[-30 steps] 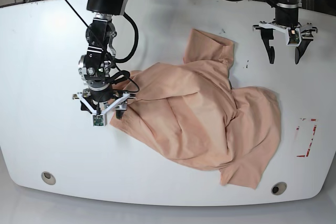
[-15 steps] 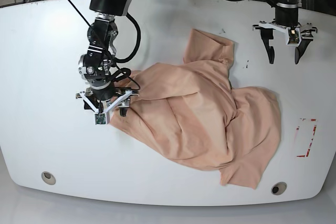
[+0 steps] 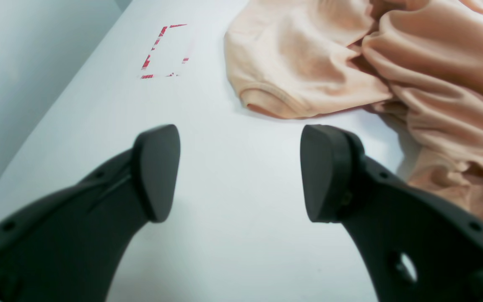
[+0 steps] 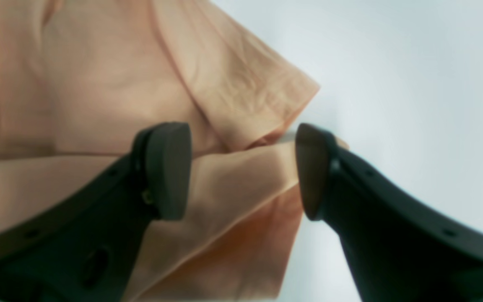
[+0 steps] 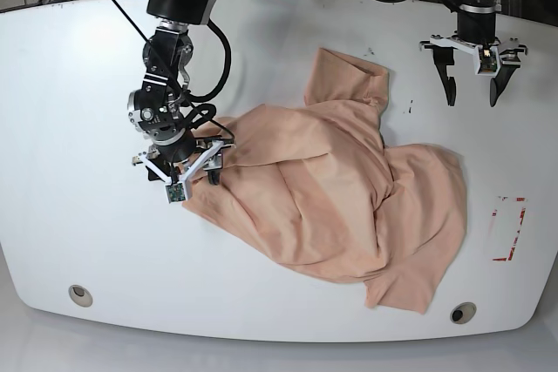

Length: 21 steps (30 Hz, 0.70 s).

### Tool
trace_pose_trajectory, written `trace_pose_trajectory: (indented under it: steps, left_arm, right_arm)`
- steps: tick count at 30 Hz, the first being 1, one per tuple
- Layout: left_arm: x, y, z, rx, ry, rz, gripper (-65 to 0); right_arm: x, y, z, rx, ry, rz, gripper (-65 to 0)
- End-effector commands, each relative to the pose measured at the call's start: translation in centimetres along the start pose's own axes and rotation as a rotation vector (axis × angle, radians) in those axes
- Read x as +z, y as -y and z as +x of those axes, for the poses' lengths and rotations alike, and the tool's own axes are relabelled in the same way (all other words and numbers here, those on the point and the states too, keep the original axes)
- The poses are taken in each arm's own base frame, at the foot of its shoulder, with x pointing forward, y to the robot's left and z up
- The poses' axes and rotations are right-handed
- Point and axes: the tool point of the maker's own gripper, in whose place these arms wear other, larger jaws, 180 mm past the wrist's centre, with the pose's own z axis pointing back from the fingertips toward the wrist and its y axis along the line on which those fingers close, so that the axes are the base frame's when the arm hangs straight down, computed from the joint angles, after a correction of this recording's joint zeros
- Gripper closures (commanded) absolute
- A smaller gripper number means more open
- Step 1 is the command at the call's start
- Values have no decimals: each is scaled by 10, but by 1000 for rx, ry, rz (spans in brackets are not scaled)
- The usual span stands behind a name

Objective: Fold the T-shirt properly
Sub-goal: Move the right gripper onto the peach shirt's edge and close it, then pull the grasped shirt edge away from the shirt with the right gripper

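T-shirt (image 5: 340, 189) lies crumpled; right tool (image 4: 241, 172) gapes over its edge, left tool (image 3: 239, 172) released.

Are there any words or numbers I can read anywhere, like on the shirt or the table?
None can be read.
The T-shirt shows plain peach cloth, no print in view.
The table bears only a red dashed rectangle, a mark with no letters.

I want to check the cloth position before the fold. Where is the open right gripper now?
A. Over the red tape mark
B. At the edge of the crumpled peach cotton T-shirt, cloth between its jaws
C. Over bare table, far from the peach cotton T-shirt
B: the right gripper stands open with an edge of the peach cotton T-shirt between its jaws.
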Motion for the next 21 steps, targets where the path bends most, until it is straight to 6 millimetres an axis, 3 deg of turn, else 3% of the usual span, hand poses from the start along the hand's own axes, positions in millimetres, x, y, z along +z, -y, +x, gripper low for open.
trace_pose_trajectory:
  steps: [1,7,11,17,19,21]
  left_arm:
    - [0,-3,13,-6,49,8,-422]
    - [0,-4,13,-8,50,10,-422]
    - [-1,-3,17,-6,68,7,-421]
    - [-2,-4,18,-10,74,9,-423]
    - [-2,-4,20,-7,78,8,-420]
    - [-3,-4,21,-6,83,9,-419]
  right_arm:
    - [-5,2,10,-10,30,-5,-377]
    - [-12,5,-4,-37,-4,-20,-377]
    - [-12,4,-13,-76,-22,-43,-331]
    - [-10,4,-14,-76,-23,-48,-181]
    - [-6,0,-23,-70,-32,-37,-61]
    - [-6,-1,-25,-67,-35,-35,-24]
